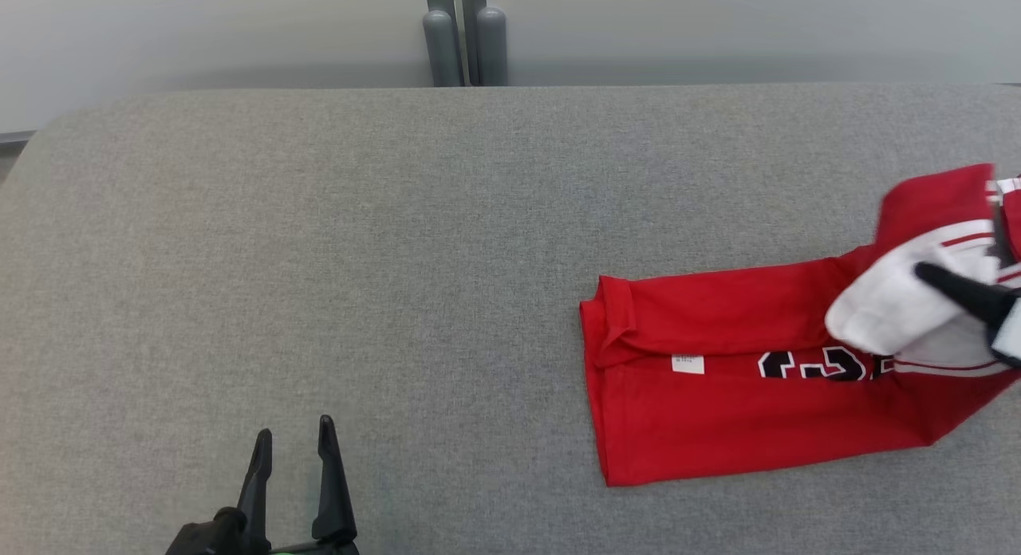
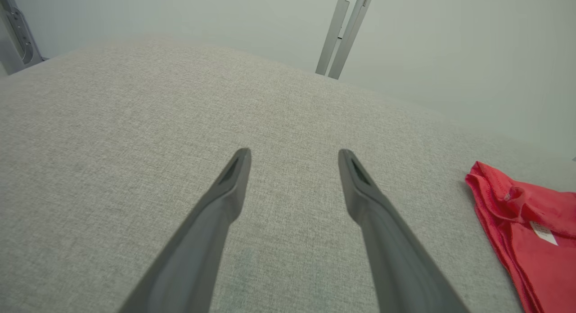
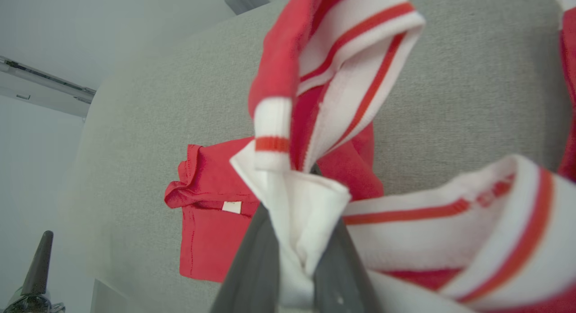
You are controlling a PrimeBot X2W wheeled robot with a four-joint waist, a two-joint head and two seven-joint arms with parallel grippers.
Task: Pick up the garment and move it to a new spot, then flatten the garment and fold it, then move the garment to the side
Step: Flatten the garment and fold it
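- Head view: the garment (image 1: 718, 395), a red jersey, lies on the right half of the grey surface (image 1: 319, 220) as a long band. Its hem end points toward the middle and its white-trimmed end is raised at the right edge.
- My right tool (image 1: 949, 284) comes in there, one dark finger showing against the white cloth. My left tool (image 1: 294, 429) hovers at the lower left, well apart from the jersey.
- I judge the step to be a fold or a carry from this pinched end. To do it well I should lift only enough to clear the lower layers, then travel along the band's length so the hem end does not drag or skew.
- Left wrist view: my left tool (image 2: 293, 155) stands spread wide, holding nothing, above bare surface. The hem corner of the garment (image 2: 531, 232) lies off to the right, with rumpled edges I cannot judge from the head view.
- Right wrist view: here the grip itself is plain. My right tool (image 3: 297, 241) is clamped on a bunch of white fabric, with the striped trim (image 3: 360, 47) hanging loose around it. That trim could twist into the fold.
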